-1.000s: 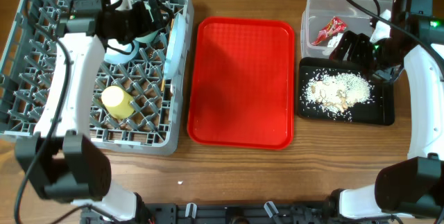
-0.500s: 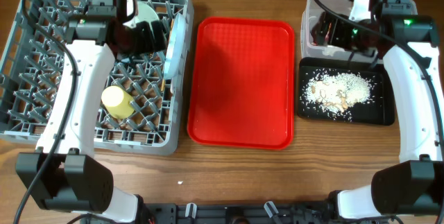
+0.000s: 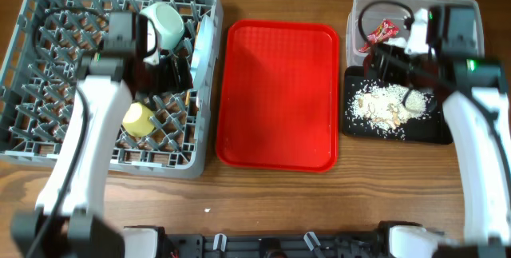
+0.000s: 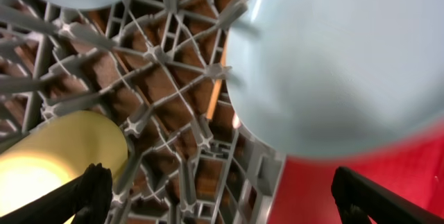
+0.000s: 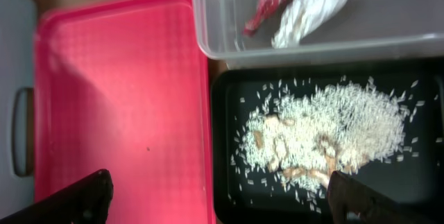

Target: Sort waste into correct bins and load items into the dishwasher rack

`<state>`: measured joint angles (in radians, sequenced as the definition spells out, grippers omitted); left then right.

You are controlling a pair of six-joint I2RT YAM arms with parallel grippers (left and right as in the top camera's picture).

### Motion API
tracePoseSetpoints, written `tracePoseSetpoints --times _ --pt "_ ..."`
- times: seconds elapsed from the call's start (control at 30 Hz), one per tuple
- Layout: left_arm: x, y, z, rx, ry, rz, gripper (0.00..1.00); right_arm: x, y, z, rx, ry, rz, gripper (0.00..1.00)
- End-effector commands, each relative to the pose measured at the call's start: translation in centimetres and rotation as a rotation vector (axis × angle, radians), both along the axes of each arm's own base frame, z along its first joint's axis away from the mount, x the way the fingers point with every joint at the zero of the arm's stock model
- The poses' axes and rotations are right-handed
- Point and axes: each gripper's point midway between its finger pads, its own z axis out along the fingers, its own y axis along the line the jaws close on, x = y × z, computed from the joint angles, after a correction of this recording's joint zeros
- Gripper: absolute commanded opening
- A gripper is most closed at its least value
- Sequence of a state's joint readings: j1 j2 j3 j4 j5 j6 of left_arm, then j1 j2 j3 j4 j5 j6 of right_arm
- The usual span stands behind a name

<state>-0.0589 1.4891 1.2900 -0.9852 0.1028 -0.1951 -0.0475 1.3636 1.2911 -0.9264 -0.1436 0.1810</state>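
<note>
1. The dishwasher rack sits on the counter at my left, holding the plate, a mint bowl and the yellow cup; my left hand, spread wide and empty, has drawn back, uncovering the bowl.
2. The red tray lies bare; I judge nothing remains to sort.
3. The clear tub holds the wrapper and napkin; the black tray holds the scraps; my right hand, open and empty, is above where the tub and the tray meet.

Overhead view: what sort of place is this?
Likely a lab tabletop staged for dish clearing: a wooden table carrying a grey dishwasher rack, a red tray, and a clear tub and black tray used as bins.
</note>
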Motion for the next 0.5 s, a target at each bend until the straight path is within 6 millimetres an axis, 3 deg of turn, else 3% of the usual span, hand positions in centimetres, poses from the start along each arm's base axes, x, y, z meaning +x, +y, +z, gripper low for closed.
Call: tracePoseSetpoints --times 0.0,0.23,0.47 --pt "-2.6 -0.3 1.7 0.018 -0.137 -0.091 1.00 -2.7 -0.5 1.3 -0.030 -0.116 -0.028 1.00" --pt "-6.2 -1.2 1.5 0.019 -0.295 -0.144 1.00 -7.0 -1.1 3.1 -0.069 -0.241 -0.055 1.00" --pt "-6.8 -1.1 1.2 0.018 -0.300 -0.144 1.00 -8.0 -1.0 3.2 -0.068 -0.238 -0.055 1.00"
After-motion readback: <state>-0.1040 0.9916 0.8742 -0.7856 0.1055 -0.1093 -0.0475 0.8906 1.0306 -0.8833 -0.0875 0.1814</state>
